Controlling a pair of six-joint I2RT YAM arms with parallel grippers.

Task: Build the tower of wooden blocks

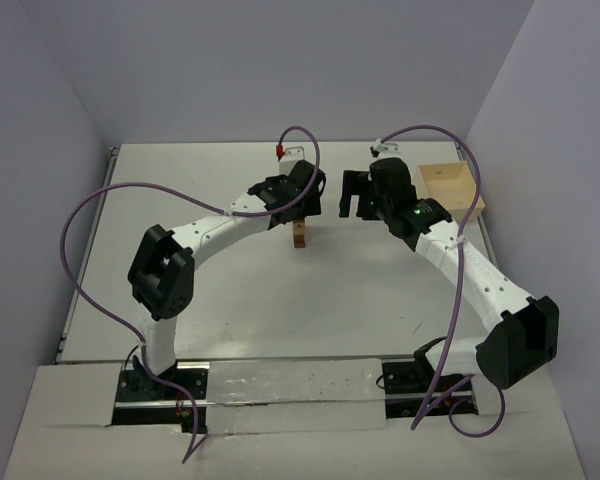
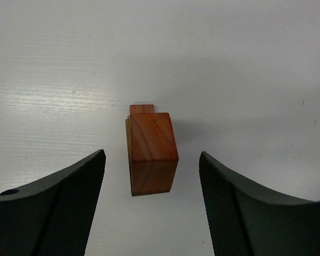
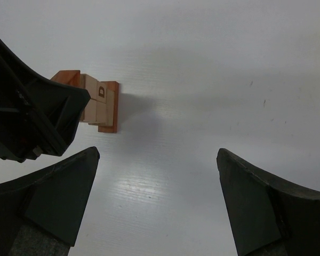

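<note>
Two arms are bending in over the white table in the top view. The tower is standing upright mid-table between them, long axis vertical. It is a narrow tan-brown wood stack, too small here to count blocks. The left claw is hovering right over it, covering its top, and the jaws are hard to read from this angle. The right claw is sitting just to the right with jaws apart, holding nothing. A pale square wooden box is sitting far right, partly covered by the right arm.

Left wrist view: the left claw is standing with jaws apart. Gaps are showing on both sides and it is not touching the tower. The fingers are black and curved with mesh-textured pads, cut off at the bottom edge. The camera is looking down the tower's axis. The top piece is reddish-brown, smooth and grained, and a paler tan bit is peeking out at its far edge. The lower blocks are hidden.

Right wrist view: the right claw is spread wide and empty over bare table. The tower is showing upper left, with its long axis running across the frame. Its tan blocks are sitting against a reddish slab, and one dark mark is a letter D. Its left end is hiding behind the left claw.
</note>
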